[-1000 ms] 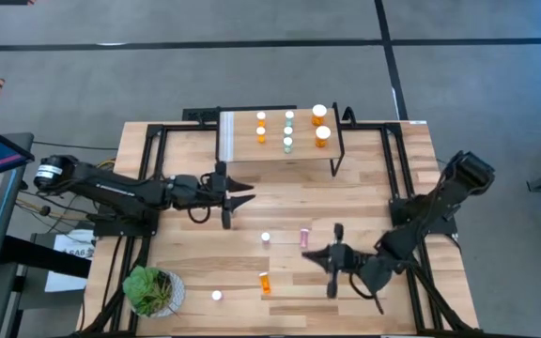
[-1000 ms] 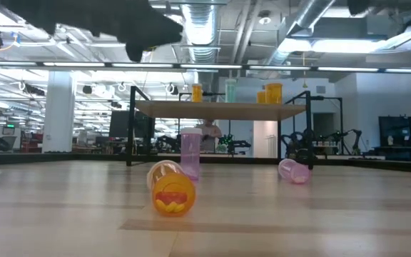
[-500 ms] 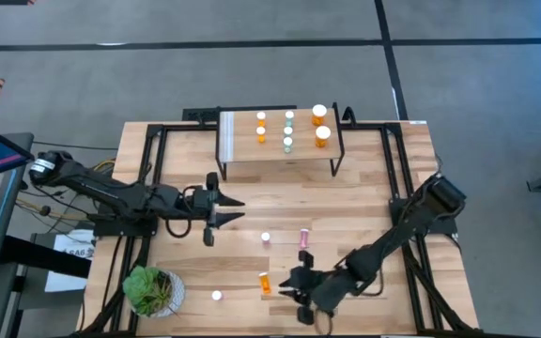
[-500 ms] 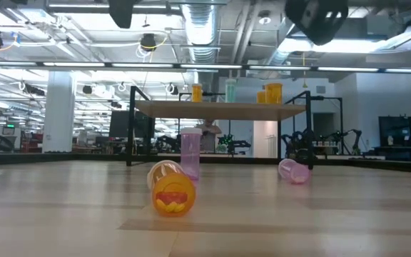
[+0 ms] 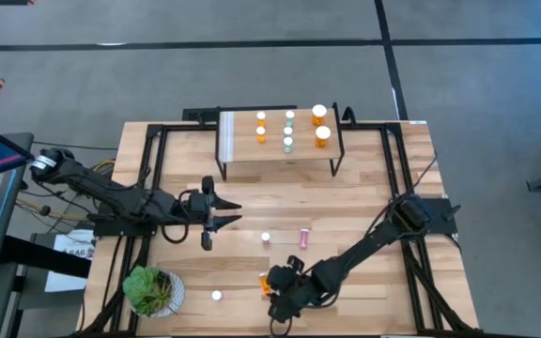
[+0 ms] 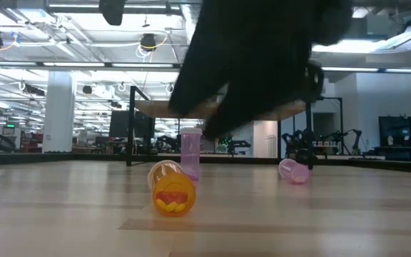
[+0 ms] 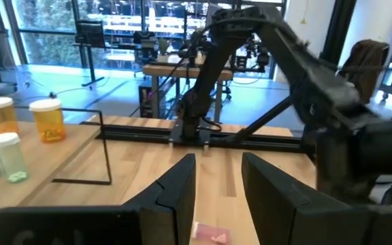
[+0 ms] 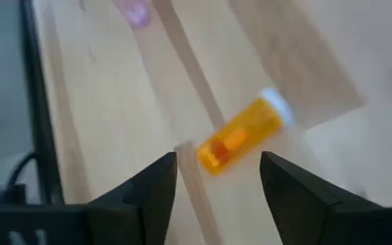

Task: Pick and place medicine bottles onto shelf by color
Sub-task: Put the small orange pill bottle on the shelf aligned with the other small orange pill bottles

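The right gripper [image 5: 276, 299], fingers spread, hangs over the fallen orange bottle [image 8: 240, 136] near the tabletop's front edge (left gripper [image 7: 218, 178] empty, fingers parted), and should next straddle and pinch it.

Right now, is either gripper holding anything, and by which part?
Nothing is held. The right gripper is open above the lying orange bottle; the left gripper is open and empty.

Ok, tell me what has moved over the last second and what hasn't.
The right gripper has swung across the table's near side, from the right toward the lying orange bottle, and its jaws have opened; it now hangs over that bottle, gripping nothing. The left gripper has drawn back slightly toward its own side, jaws unchanged and empty. The bottles on the table and those on the shelf have not shifted.
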{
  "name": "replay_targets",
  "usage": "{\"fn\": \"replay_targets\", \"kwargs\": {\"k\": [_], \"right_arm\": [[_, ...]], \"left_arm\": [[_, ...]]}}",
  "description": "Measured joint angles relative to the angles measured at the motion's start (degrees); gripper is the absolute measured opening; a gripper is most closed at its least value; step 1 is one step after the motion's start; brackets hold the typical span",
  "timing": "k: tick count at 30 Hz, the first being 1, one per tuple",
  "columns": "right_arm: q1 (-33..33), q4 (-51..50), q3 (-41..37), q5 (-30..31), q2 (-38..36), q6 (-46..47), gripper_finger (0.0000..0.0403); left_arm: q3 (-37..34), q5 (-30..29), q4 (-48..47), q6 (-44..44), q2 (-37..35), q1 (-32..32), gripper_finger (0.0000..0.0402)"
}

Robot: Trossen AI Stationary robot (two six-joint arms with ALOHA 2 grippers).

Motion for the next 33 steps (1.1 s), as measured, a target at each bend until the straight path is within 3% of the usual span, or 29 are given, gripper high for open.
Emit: {"fn": "replay_targets", "kwargs": {"k": [10, 23, 33], "right_arm": [[-1.1, 0.5, 0.3, -0.2, 1.8, 2.4, 0.0246], [-1.4, 1.1, 1.6, -2.0, 5.7, 2.1, 0.0239], [-1.6, -4.1, 2.5, -4.0, 5.8, -5.3, 0.0211]], "left_arm": [[0.0, -4.1, -0.1, -1.2, 0.0, -2.3, 0.0107], [-0.1, -4.4, -1.0, -3.2, 0.0, -2.6, 0.0107], [-0.1, -4.4, -1.8, -3.7, 0.0, -2.6, 0.0107]]}}
